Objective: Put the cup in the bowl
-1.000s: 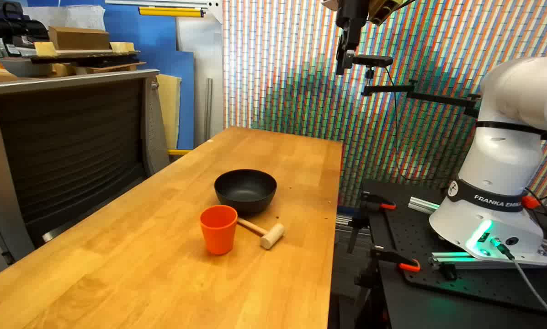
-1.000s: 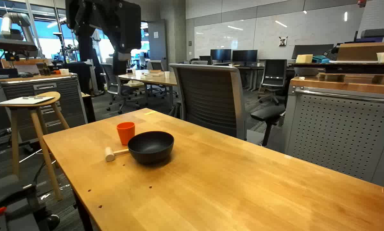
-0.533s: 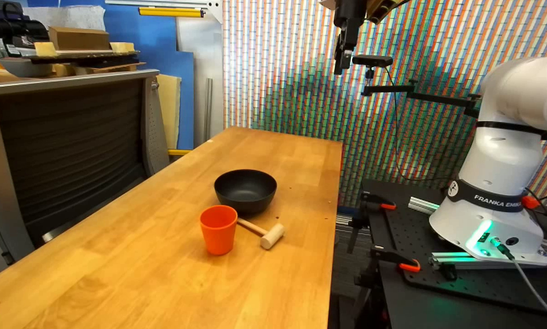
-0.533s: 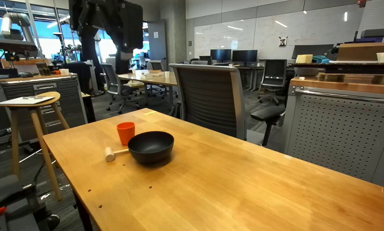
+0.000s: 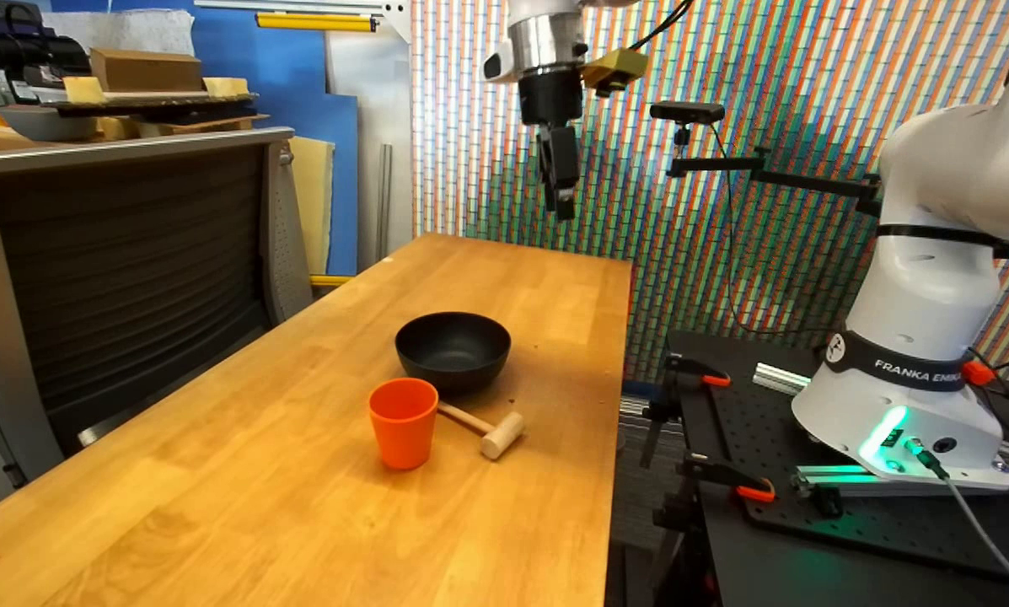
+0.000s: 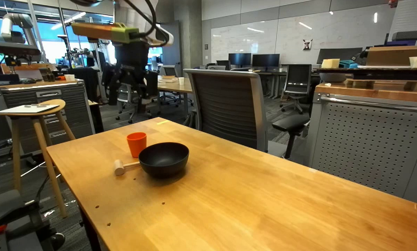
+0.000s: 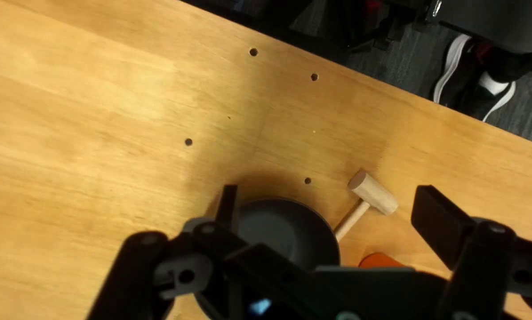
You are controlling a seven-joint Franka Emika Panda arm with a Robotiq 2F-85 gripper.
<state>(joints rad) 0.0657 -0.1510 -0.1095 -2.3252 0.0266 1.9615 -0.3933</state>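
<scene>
We see the cup [image 5: 403,428], smooth, orange-red and tapering toward its base, upright on the surface [image 5: 302,506] just beside the black bowl [image 5: 462,367]; above, we have the fingers [image 7: 441,226] spread apart.

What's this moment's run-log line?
gripper: open, empty, above table | cup: upright, outside bowl | bowl: on table | mallet: beside bowl | task: not done
</scene>
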